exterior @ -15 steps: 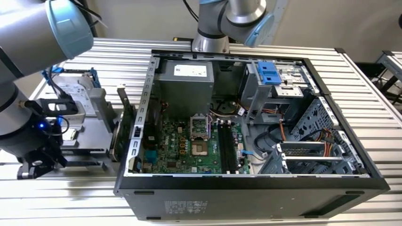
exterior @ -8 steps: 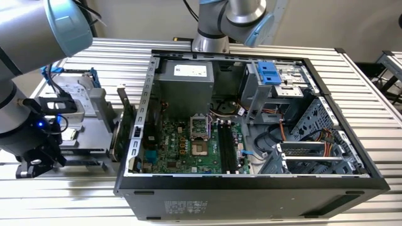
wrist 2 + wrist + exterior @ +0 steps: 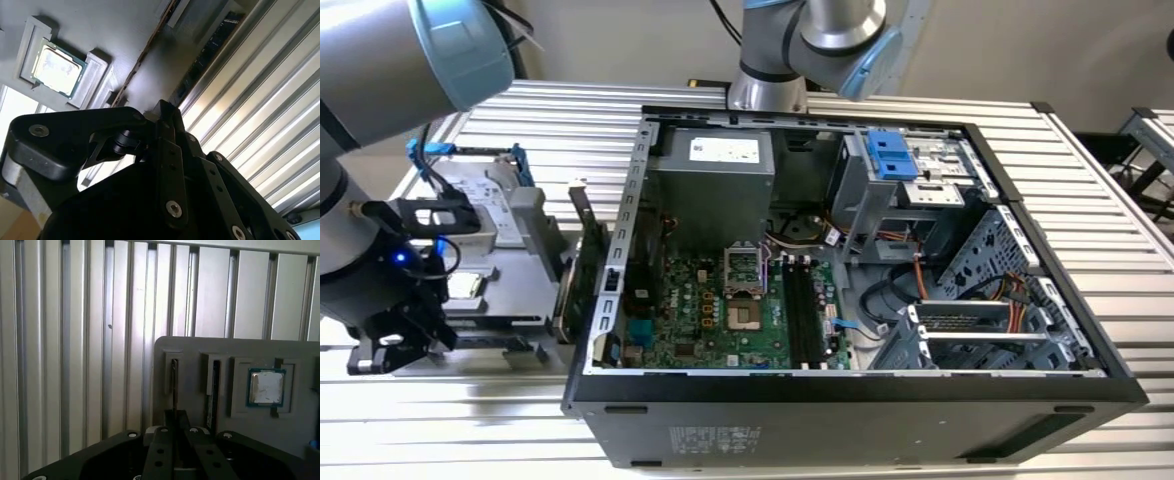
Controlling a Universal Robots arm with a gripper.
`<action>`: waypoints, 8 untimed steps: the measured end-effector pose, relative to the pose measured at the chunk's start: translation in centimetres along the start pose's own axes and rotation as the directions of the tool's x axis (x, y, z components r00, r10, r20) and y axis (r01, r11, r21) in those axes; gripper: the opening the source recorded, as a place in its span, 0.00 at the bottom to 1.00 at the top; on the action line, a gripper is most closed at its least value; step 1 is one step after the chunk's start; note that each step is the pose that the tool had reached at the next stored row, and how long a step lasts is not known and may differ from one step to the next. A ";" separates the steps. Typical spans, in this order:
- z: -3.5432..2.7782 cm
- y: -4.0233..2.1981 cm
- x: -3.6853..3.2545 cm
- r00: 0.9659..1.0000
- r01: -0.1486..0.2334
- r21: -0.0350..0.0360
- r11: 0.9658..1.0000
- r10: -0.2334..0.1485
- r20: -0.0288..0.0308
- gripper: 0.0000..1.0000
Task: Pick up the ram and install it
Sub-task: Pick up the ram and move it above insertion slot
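The ram (image 3: 174, 382) stands on edge in a slot of the grey parts holder (image 3: 200, 347), seen as a thin dark strip; in the second wrist view its edge (image 3: 142, 57) runs up from the fingertips. My gripper (image 3: 175, 416) is down over that stick, its black fingers (image 3: 162, 120) pressed together on the stick's near end. In the exterior view the gripper (image 3: 387, 355) hangs low over the holder (image 3: 507, 240), to the exterior view's left of the open computer case. The black motherboard slots (image 3: 807, 312) lie inside the case.
A second stick (image 3: 215, 390) sits in the neighbouring slot and a processor chip (image 3: 266, 387) in a square recess beside it. The case walls (image 3: 854, 400) rise around the motherboard. An expansion card (image 3: 583, 250) stands between holder and case. The ribbed metal table (image 3: 75, 340) lies underneath.
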State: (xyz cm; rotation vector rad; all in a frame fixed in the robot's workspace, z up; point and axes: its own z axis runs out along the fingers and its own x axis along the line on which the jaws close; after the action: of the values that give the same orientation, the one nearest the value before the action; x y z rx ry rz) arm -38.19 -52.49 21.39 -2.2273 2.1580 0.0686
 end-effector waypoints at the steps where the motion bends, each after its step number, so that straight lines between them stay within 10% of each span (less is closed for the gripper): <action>1: -0.11 0.00 -0.01 1.000 0.000 0.000 1.000 0.000 0.000 0.00; 8: -0.86 0.00 -0.05 1.000 0.000 0.000 1.000 0.000 0.000 0.00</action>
State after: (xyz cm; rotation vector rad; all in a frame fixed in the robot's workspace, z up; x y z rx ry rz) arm -38.18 -52.49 22.25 -2.2275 2.1578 0.0686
